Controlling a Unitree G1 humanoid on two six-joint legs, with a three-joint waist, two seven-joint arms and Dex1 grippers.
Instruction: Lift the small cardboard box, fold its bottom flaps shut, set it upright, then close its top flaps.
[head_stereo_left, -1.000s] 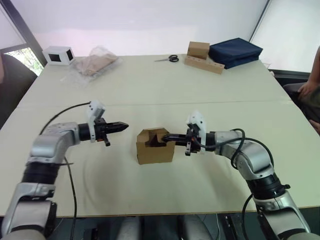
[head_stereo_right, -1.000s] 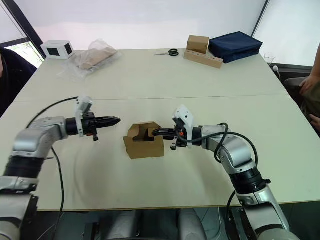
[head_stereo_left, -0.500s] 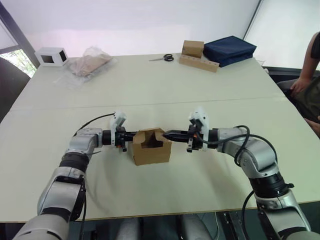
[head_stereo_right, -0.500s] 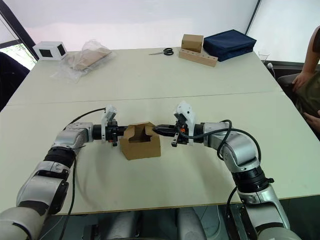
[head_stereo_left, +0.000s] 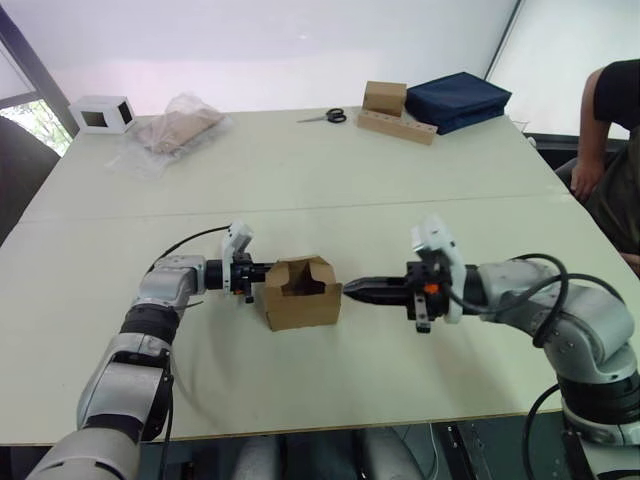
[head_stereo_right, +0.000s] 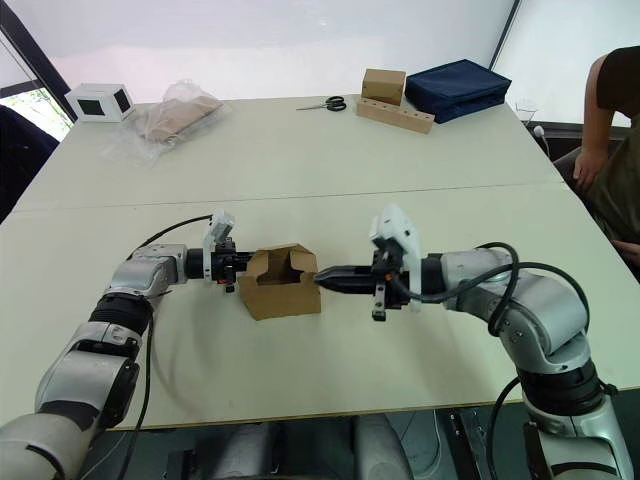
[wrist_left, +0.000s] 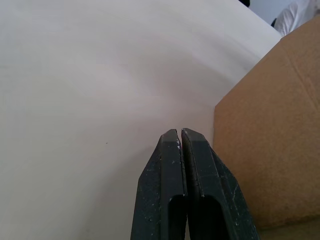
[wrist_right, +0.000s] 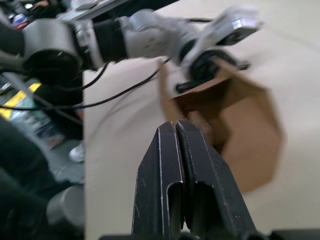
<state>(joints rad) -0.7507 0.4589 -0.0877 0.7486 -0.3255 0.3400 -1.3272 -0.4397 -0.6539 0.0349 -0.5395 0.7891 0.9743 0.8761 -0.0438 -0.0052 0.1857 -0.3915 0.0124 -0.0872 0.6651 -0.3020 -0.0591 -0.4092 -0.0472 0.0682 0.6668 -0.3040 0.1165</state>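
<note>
The small cardboard box (head_stereo_left: 300, 294) stands on the table's near middle, open upward, its top flaps (head_stereo_left: 318, 268) raised. My left gripper (head_stereo_left: 259, 272) is shut, its tip against the box's left wall. The left wrist view has the closed fingertips (wrist_left: 172, 137) beside the brown wall (wrist_left: 270, 125). My right gripper (head_stereo_left: 349, 290) is also shut and empty. Its tip points at the box's right wall from a short gap away. The right wrist view looks along its closed fingers (wrist_right: 172, 131) into the open box (wrist_right: 245, 135).
At the table's far edge lie a white box with black windows (head_stereo_left: 97, 112), a plastic bag (head_stereo_left: 170, 128), scissors (head_stereo_left: 328, 116), a brown box with a holed strip (head_stereo_left: 398, 112) and a navy bag (head_stereo_left: 462, 100). A person (head_stereo_left: 610, 130) sits at the right.
My right gripper has pulled back to the right, away from the box's top edge, and now sits higher beside it. The left gripper has moved down and in toward the box, which has stayed put. The person has shifted.
</note>
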